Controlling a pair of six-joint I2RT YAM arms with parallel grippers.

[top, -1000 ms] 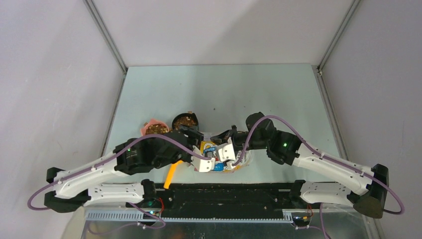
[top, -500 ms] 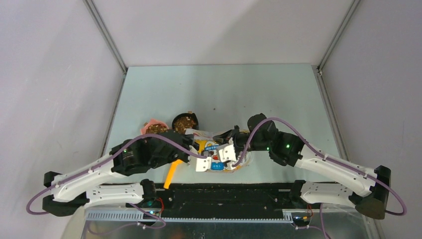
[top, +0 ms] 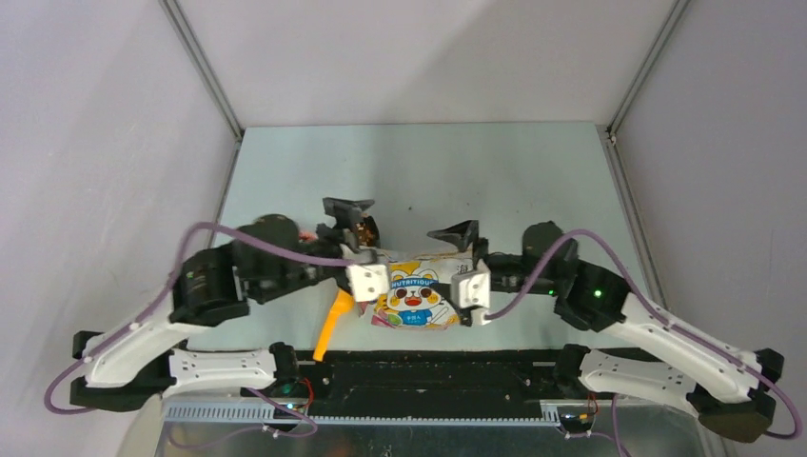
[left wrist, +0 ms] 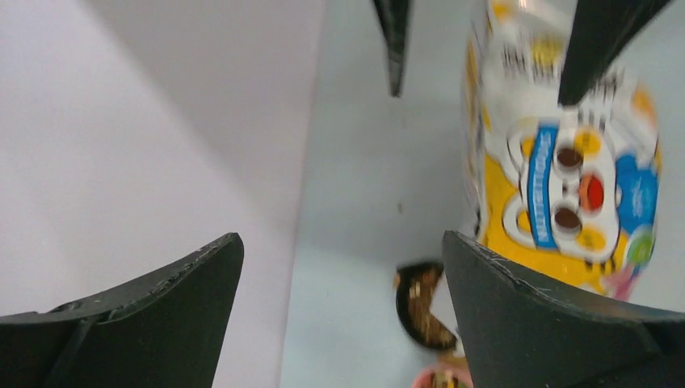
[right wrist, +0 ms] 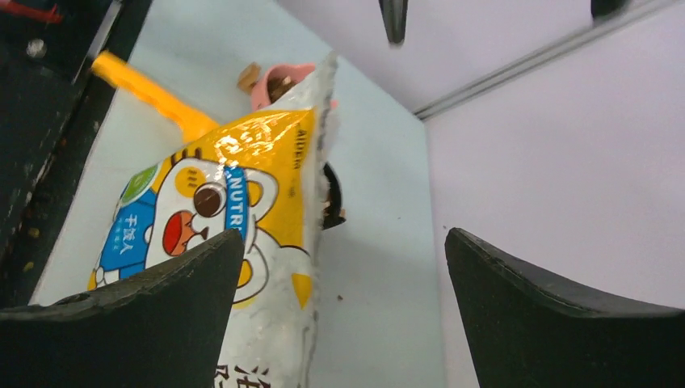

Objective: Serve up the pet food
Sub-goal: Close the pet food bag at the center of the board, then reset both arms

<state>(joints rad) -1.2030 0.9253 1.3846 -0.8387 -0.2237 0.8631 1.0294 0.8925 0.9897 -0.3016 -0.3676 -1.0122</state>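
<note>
The pet food shows as brown kibble in a black bowl (left wrist: 420, 305), partly hidden under my left gripper in the top view (top: 363, 231). More kibble fills a pink bowl (right wrist: 279, 82). The cartoon-cat bag (top: 415, 296) lies on the table between the two wrists. My left gripper (top: 350, 224) stands wide open at the bag's left end, nothing between its fingers (left wrist: 341, 238). My right gripper (top: 457, 240) is wide open at the bag's right end and holds nothing (right wrist: 345, 234). The bag (right wrist: 234, 218) rests beside its left finger.
A yellow scoop (top: 329, 329) lies on the table left of the bag, its handle pointing toward the black rail (top: 428, 376) at the near edge. Lilac walls close in the table on both sides. One stray crumb lies on the table past the bag (right wrist: 338, 297).
Both grippers, the right one shut a second ago at the middle of the bag, have opened wide and drawn apart, left arm leftward and right arm rightward. The bag now lies less covered.
</note>
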